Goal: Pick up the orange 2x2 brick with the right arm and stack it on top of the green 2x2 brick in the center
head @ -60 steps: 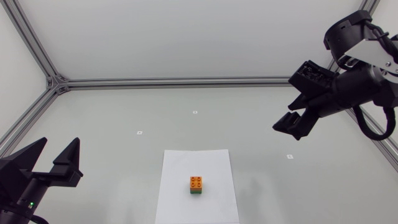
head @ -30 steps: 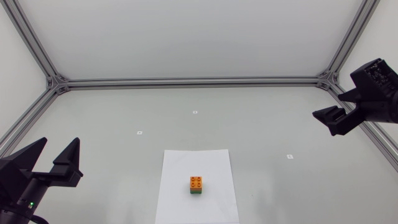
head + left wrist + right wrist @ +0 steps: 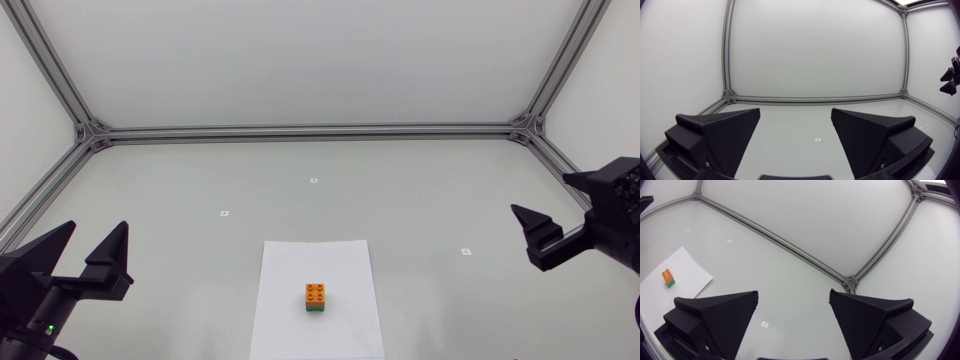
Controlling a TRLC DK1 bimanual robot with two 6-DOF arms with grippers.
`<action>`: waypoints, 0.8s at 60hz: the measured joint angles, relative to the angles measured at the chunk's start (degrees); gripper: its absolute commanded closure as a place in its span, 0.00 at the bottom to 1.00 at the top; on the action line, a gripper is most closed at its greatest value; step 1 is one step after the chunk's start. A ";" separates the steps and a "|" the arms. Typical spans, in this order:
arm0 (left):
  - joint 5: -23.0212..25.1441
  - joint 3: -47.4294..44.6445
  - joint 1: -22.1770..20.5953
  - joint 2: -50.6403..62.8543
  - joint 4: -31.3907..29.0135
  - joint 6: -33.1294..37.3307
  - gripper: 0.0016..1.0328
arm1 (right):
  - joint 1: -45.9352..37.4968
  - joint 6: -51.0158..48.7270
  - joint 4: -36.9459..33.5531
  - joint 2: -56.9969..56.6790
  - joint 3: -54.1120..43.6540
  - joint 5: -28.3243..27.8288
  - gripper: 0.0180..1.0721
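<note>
Okay, orange 2x2 brick (image 3: 316, 292) sits stacked on the green 2x2 brick (image 3: 316, 308), lower centre of the head frame, on a white paper sheet (image 3: 350, 262). My right gripper (image 3: 540, 193) hangs at the right edge, well apart from both bricks, fingers spread wide, holding nothing. My left gripper (image 3: 97, 226) is lower left, also wide open and empty. Few small white markers (image 3: 225, 213) on the grey table (image 3: 420, 190).

Head camera overhead, downward; wrist cameras low across the table (image 3: 420, 200); sheet (image 3: 350, 270) in head and right.
</note>
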 measured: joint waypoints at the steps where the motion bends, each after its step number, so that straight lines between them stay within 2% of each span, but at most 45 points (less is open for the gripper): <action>1: -0.02 0.00 -0.02 0.00 0.00 0.00 0.04 | 0.39 0.61 1.29 -0.96 -1.09 0.24 0.04; 7: -0.02 0.00 -0.02 0.00 0.00 0.02 0.04 | 1.90 3.26 5.90 -5.25 -6.12 1.40 0.04; 48: 0.00 0.00 -0.02 0.00 0.00 0.02 0.04 | 5.51 22.73 15.67 -23.12 -21.38 6.36 0.04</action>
